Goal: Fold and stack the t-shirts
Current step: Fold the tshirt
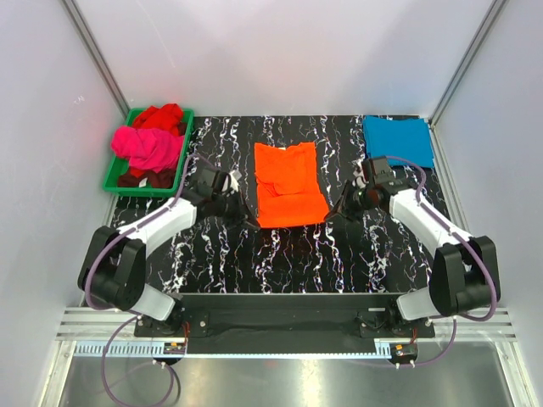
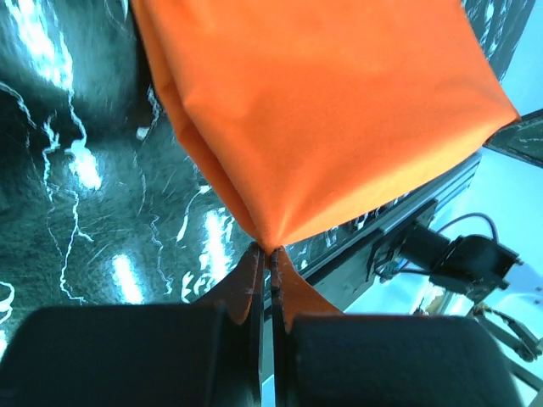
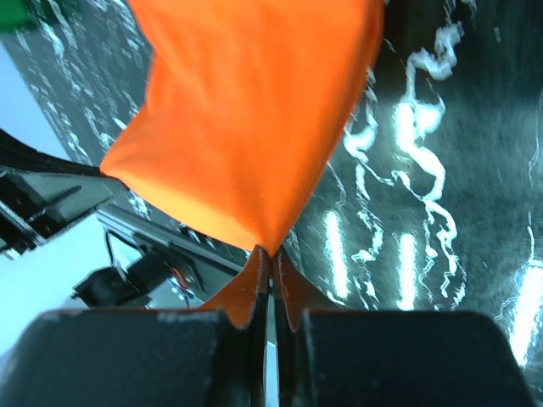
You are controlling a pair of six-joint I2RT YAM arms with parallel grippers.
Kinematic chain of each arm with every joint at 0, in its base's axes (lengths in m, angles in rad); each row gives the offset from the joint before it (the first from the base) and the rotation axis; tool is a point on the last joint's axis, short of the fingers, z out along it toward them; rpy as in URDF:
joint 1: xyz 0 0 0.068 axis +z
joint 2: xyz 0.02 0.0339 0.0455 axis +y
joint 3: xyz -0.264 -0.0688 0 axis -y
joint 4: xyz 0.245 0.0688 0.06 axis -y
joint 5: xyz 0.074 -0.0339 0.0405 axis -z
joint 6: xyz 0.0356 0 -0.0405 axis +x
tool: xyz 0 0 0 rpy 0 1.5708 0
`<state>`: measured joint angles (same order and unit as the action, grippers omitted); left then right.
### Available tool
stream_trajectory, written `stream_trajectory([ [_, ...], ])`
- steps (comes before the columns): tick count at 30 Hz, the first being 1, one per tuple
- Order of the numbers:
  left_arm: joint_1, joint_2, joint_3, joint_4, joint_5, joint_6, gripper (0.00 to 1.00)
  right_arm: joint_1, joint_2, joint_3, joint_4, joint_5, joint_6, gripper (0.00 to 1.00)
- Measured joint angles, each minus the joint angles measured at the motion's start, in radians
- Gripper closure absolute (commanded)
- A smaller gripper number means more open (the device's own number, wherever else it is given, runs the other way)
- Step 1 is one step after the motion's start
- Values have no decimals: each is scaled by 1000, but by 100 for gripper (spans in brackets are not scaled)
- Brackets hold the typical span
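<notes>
Bright, even overhead light, white enclosure walls (image 1: 280,51) slightly washed out, top view sharp, hard white glare streaks on glossy black marbled tabletop (image 2: 76,212) in both wrist views, bright orange cotton t-shirt (image 1: 288,182) strongly saturated, soft shadow under its near edge, wrist-view foregrounds blurred

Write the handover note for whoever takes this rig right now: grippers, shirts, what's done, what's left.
Grippers: left gripper shut on the orange shirt at its near left corner; right gripper shut on its near right corner.
Shirts: orange shirt mid-table, only partly folded. The blue shirt lies folded at the far right. The pink shirt and red shirt are bunched in the tray, far left.
Done: blue folded and placed.
Left: finish the orange fold and stack it, probably on blue, then fold and stack pink and red.
</notes>
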<state>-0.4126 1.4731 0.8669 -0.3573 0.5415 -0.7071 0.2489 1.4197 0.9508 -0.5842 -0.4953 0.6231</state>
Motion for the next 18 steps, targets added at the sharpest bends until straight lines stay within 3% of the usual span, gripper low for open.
stream_trajectory([
  [8, 42, 59, 275, -106, -63, 21, 100, -1, 142, 290, -66, 45, -36, 100],
  [18, 113, 372, 684, -159, -84, 40, 100, -35, 443, 717, -153, 75, -97, 100],
])
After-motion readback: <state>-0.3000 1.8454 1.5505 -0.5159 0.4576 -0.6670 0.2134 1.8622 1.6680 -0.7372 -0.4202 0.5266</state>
